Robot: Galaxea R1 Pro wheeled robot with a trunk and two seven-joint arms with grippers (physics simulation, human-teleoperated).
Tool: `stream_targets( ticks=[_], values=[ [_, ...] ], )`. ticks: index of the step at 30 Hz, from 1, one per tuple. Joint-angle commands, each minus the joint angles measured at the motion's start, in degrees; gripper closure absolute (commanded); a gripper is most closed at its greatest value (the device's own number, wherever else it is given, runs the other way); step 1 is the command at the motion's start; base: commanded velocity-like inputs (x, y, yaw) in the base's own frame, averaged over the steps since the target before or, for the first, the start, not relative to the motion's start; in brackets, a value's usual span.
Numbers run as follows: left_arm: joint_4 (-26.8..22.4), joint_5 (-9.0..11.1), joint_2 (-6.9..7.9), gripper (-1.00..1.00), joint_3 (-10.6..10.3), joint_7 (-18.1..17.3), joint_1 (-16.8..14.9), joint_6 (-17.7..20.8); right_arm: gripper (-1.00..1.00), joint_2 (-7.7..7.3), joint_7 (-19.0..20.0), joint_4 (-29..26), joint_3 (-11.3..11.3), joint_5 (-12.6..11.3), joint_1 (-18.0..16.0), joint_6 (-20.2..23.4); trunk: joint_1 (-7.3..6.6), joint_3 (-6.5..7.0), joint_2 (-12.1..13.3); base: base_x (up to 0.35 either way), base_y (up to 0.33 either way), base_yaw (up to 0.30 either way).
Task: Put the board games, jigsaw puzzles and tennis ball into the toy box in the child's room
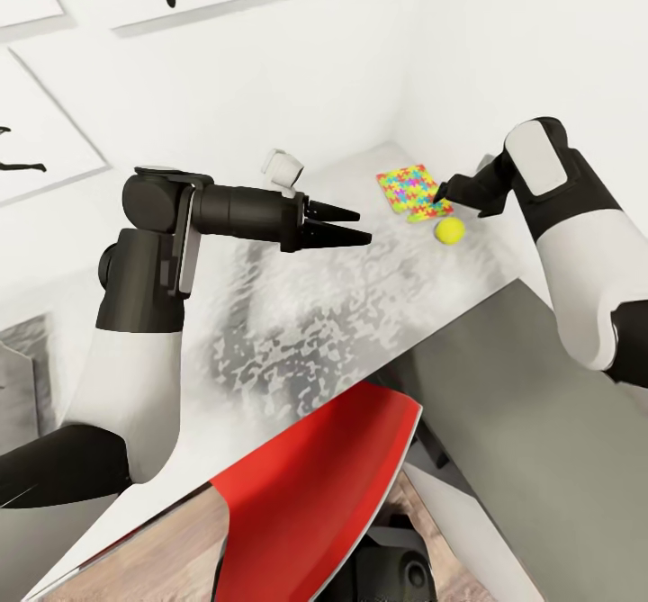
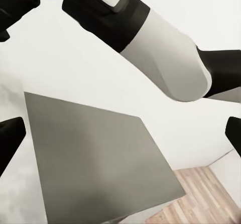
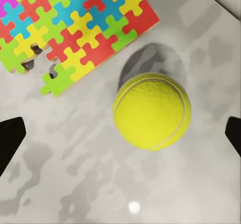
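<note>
A jigsaw puzzle of bright interlocking pieces lies flat near the far corner of the table. Just in front of it sits the yellow-green tennis ball. My right gripper hovers open over both. In the right wrist view the tennis ball lies below and between the spread fingertips, with the puzzle beside it. My left gripper is held open above the middle of the table, pointing toward the right arm and holding nothing. The toy box, board games and bed are out of view.
A red chair stands tucked at the table's near edge. A lower dark-grey-topped cabinet adjoins the table on the right, also seen as the cabinet top with wood floor beyond. White walls close the corner.
</note>
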Motion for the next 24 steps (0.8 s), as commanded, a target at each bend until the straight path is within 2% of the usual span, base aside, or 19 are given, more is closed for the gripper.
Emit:
stream_targets(
  ticks=[1, 8, 24],
  values=[
    [-0.03, -0.6, -0.04, -1.0, 0.04, -0.52, -0.05, 0.58, -1.0, -0.11, -0.51, -0.04, 0.39, -0.61, -0.22, 0.11, 0.03, -0.17, -0.1, 0.0, 0.0, 0.0],
    [-0.03, -0.6, -0.1, -1.0, 0.04, -0.52, -0.05, 0.58, -1.0, -0.21, -0.56, 0.12, 0.46, -0.68, -2.12, 0.11, 0.03, -0.84, -0.1, 0.0, 0.0, 0.0],
    [-0.03, -0.6, -0.04, -1.0, 0.04, -0.52, -0.05, 0.58, -1.0, -0.38, -0.74, 0.47, 0.48, -0.69, -2.62, 0.11, 0.03, -2.36, -0.1, 0.0, 0.0, 0.0]
  ],
)
